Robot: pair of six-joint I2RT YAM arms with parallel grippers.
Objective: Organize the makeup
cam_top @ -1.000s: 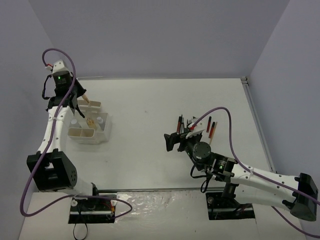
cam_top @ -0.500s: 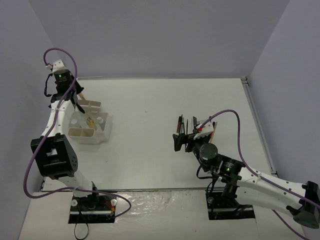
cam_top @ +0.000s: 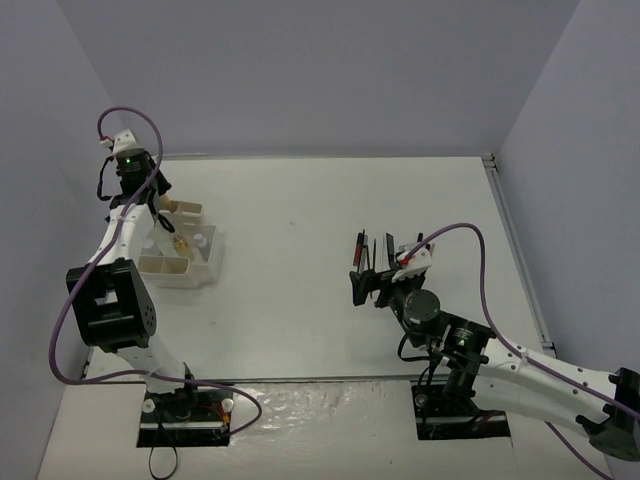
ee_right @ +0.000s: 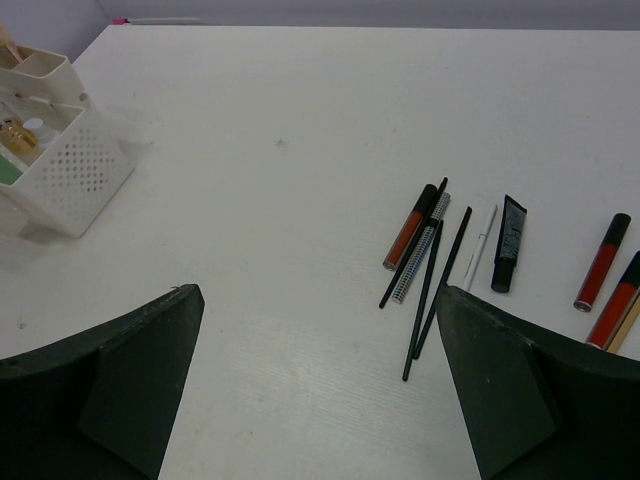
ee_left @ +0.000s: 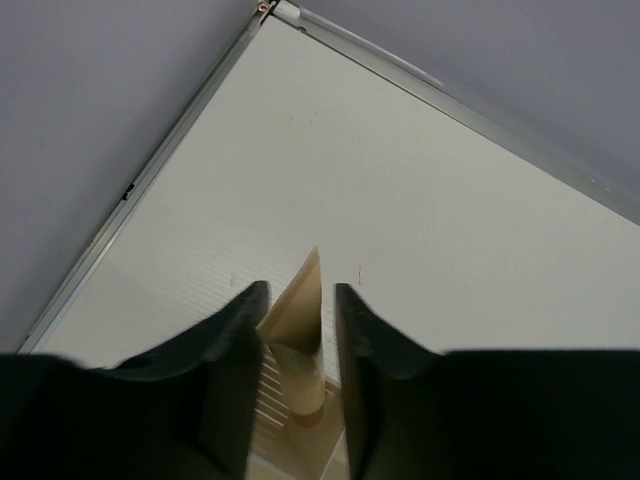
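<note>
Tan wood on the far left: the stick (ee_left: 300,325) stands between the fingers of the left gripper (ee_left: 300,288), its foot down in the far compartment of the tray (cam_top: 170,278). The jaws are narrowly apart, not clamped. There's a sliver of gap on the stick's right side; on its left it may be brushing a finger, too close to call. That's the danger here. If the arm lifts off at an angle, that finger could drag the stick up and flip it out of its slot, or rock the light tray with the bottles (cam_top: 182,242) in it. A straight rise looks the safer way out.

Across the bare middle of the table (cam_top: 290,220) is the right gripper (ee_right: 318,295), jaws spread wide and holding nothing, held well up just short of the loose makeup. A red tube (ee_right: 408,228) comes first, then thin black pencils (ee_right: 425,300) lying touching and partly crossed, a black tube (ee_right: 507,243), and further red tubes (ee_right: 600,265) at the edge. Trouble there: pencils that thin, flat on the table, are hard to pinch. Wide jaws closing on the bunch could take two at once or send the round ones rolling.
</note>
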